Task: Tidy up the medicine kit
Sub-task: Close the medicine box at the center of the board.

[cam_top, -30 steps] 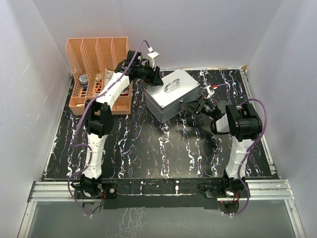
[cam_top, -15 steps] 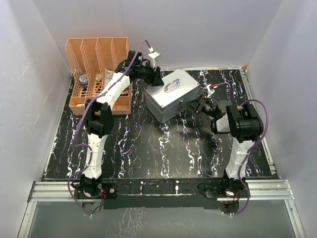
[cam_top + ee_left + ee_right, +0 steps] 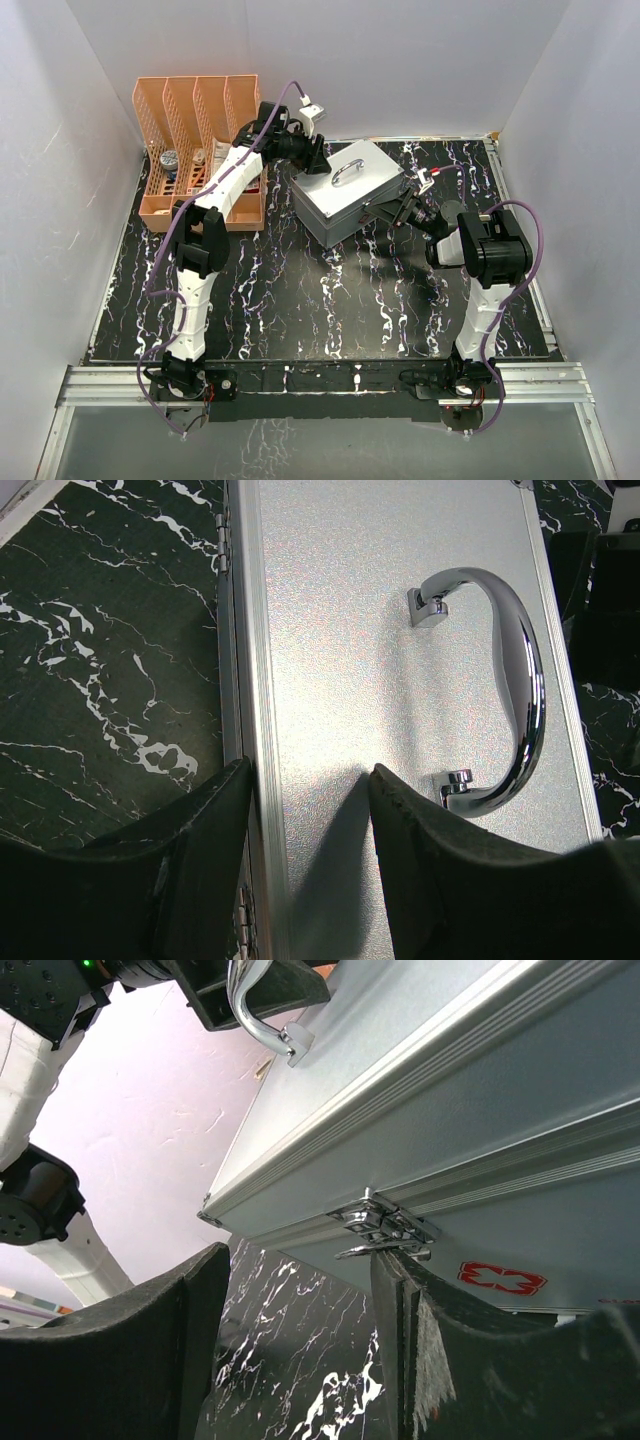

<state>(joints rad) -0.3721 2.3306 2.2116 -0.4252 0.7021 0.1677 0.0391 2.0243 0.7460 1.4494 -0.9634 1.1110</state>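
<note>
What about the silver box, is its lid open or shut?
Shut. On the medicine kit, the lid lies flat, no gap at the seam beside the front latch.

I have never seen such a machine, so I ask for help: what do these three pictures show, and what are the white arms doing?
These are two robot arms bolted at the near edge of a black marbled table. The wide picture comes from a fixed camera above; the other two come from a camera on each wrist. On the table stand a silver medicine kit, lid down, and an orange file rack. The left hand rests part open on the kit's hinged edge, near its handle. The right hand is open at a front latch. Nothing is held.
</note>
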